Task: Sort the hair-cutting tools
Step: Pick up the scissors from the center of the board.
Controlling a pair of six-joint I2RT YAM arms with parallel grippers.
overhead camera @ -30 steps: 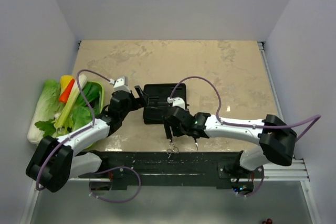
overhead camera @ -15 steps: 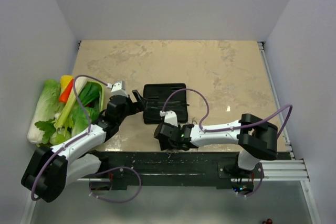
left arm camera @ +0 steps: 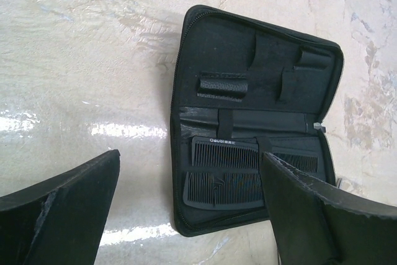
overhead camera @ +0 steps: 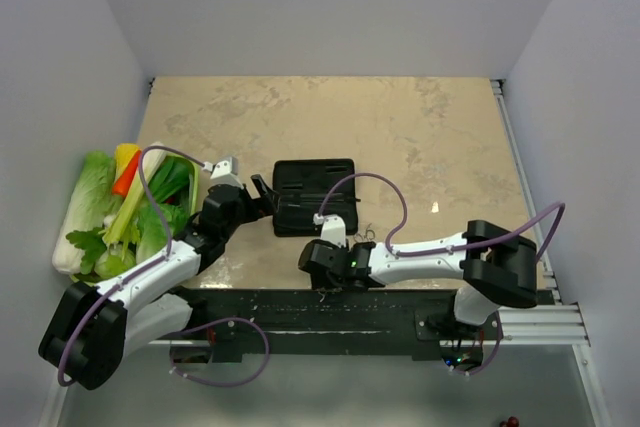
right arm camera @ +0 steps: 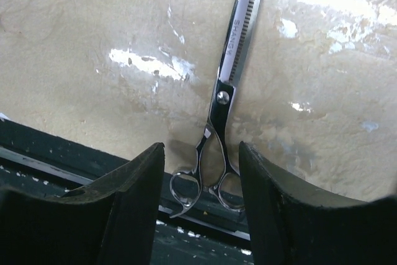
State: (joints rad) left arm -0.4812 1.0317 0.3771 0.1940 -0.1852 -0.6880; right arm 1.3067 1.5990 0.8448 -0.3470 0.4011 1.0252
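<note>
The right arm is dropping lower toward the counter's [right arm camera: 93, 29] near edge, its right fingers [right arm camera: 136, 197] straddling the thinning scissors [right arm camera: 231, 60] lying there, apart, not yet clamping. The left fingers [left arm camera: 68, 203] are hovering spread wide by the open case [left arm camera: 236, 60]; two combs [left arm camera: 226, 153] are lying inside, scissors still outstanding.

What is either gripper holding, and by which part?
Nothing yet: right gripper straddles the scissors at the ring handles, jaws not closed; left gripper is open.

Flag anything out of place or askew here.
The scissors lie at the table's near edge, ring handles poking over the black rail. Vegetables heaped at the left edge look unrelated to haircutting.
</note>
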